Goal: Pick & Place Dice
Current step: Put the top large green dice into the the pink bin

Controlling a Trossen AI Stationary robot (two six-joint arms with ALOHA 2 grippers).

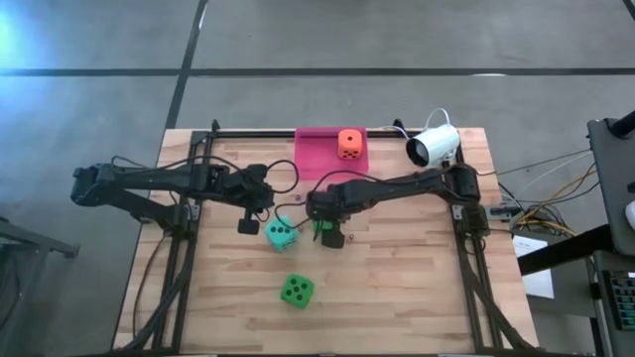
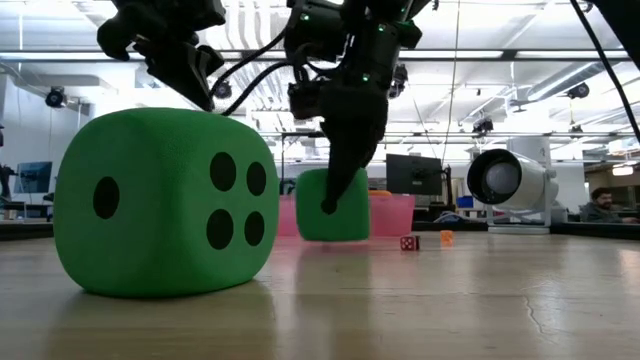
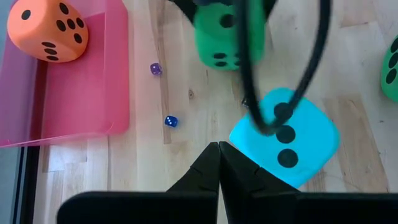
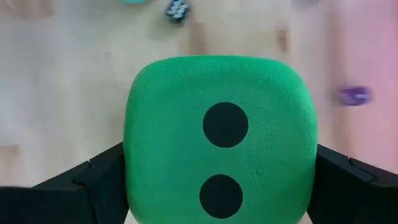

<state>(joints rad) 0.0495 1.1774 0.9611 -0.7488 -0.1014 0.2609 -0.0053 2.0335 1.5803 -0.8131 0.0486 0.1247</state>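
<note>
Four soft dice show. An orange one (image 1: 348,144) sits on the pink tray (image 1: 319,159) at the far edge. A teal one (image 1: 280,235) and a bright green one (image 1: 296,291) rest on the wooden table. A second green die (image 4: 221,137) is above mid-table between the fingers of my right gripper (image 4: 221,186), which holds it off the table. My left gripper (image 3: 219,149) is shut and hangs above the table just left of the teal die (image 3: 286,134), holding nothing. My right gripper has the green die pinched between its two fingers, one on each of two opposite side faces (image 4: 132,180). The fingers point steeply down from above. The die's two-pip face is up, and in the low view its underside (image 2: 333,236) seems to be just clear of the table.
A white camera (image 1: 434,146) stands at the table's far right corner. Tiny dice lie scattered on the wood: a purple one (image 3: 155,68) and a blue one (image 3: 171,121) near the tray, a red one (image 2: 409,242) farther off. Cables loop from the left arm.
</note>
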